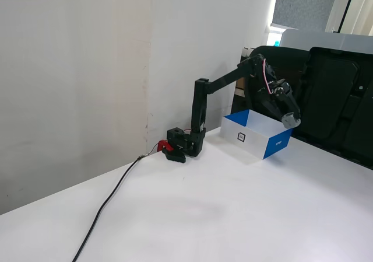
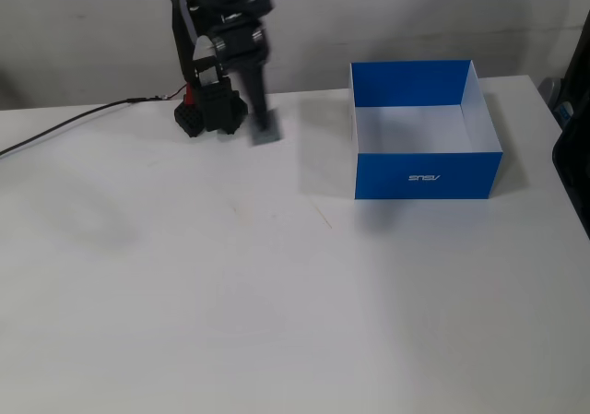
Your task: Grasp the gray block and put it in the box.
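Observation:
My gripper (image 1: 289,118) is shut on the gray block (image 1: 291,122), a small gray cube at the fingertips, and holds it in the air. In a fixed view, the block hangs over the far edge of the box (image 1: 278,144), which is blue and white with a small label. In another fixed view, the motion-blurred gripper (image 2: 265,128) and gray block (image 2: 268,138) appear left of the open blue box (image 2: 429,174), whose inside is white and bare.
The arm's black base (image 1: 184,145) sits by the wall, with a black cable (image 1: 111,202) trailing off across the white table. Black chairs (image 1: 326,93) stand behind the box. The base also shows at the table's back edge (image 2: 210,114).

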{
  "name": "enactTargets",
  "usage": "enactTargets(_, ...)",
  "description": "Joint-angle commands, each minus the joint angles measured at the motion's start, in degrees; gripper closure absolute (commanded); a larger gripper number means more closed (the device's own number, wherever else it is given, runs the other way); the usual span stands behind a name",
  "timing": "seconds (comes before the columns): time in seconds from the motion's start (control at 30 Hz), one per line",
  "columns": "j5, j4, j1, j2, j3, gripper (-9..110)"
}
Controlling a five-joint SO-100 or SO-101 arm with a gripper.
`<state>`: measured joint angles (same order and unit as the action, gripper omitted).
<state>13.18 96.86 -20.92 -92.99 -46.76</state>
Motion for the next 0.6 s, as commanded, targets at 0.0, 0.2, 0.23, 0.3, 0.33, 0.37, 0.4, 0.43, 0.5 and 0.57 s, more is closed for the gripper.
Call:
enactTargets(0.0,0.5,0.4,-7.3,-2.9,4.8,92)
enactTargets(0.2,1.7,0.4,-18.1,0.4,5.0,92)
enactTargets(0.23,1.7,0.4,-19.9,1.0,5.2,92)
enactTargets(0.3,1.8,0.3,-23.1,2.3,6.2,92)
enactTargets(0.33,1.8,0.4,-24.7,3.3,7.1,92)
enactTargets(0.37,1.8,0.7,-26.3,4.2,8.3,92)
enactTargets(0.4,1.8,1.2,-28.0,5.2,9.4,92)
enactTargets(0.43,1.8,1.8,-29.9,6.2,10.4,92)
enactTargets(0.5,1.7,3.4,-33.5,8.1,12.7,92)
enactTargets(0.57,1.8,4.6,-36.4,9.8,14.8,92)
